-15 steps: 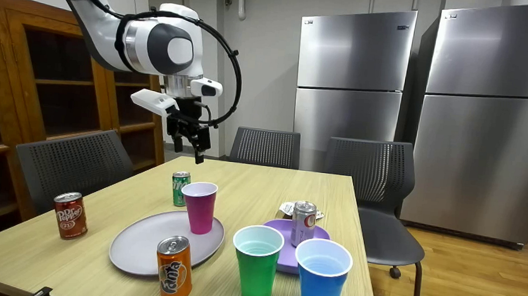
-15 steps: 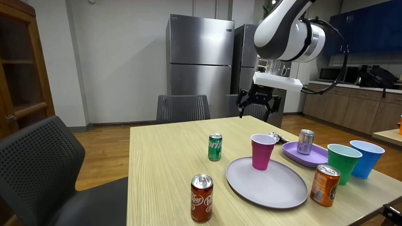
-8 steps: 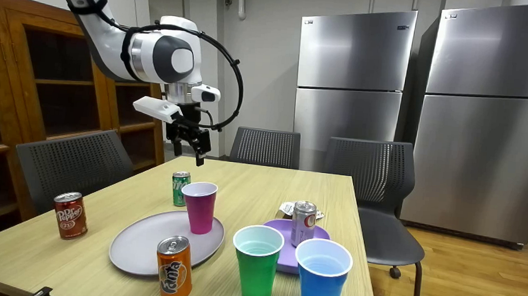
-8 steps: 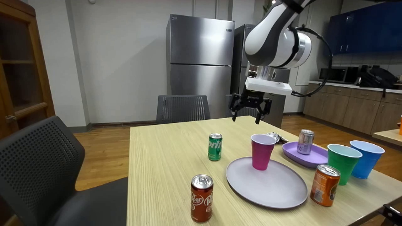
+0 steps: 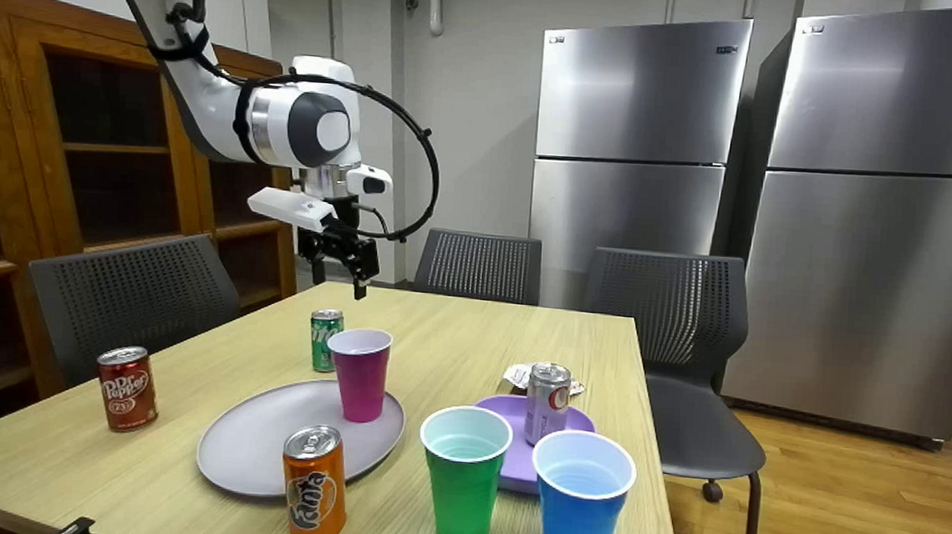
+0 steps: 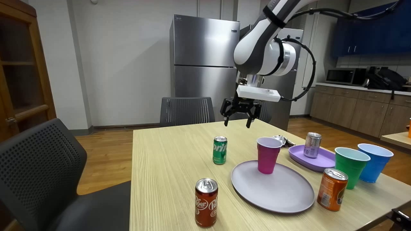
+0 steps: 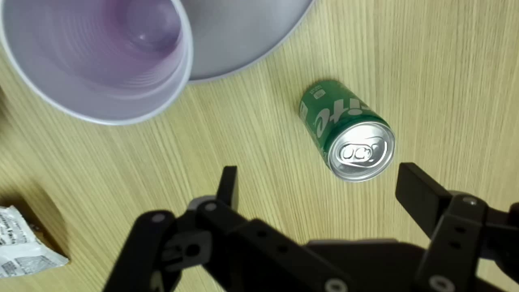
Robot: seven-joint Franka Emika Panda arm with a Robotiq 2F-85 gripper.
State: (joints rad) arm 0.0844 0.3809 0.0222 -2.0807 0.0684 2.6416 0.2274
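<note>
While tool (image 6: 237,124) hangs above surface (image 6: 170,166), jaws spread wide and holding nothing, green can (image 6: 220,151) stands upright below, apart from it, nearer left edge than right edge in first exterior view. Pink cup (image 6: 268,158) stands upright on gray plate (image 6: 276,195), near green can, not touching. Red can (image 6: 206,205) toward left edge. Silver can (image 6: 312,146) in purple tray (image 6: 305,163) toward right edge; crumpled wrapper (image 7: 24,249) just past tray. Green cup (image 5: 463,484) and blue cup (image 5: 580,517) by tray, orange can (image 5: 314,490) beside plate.
</note>
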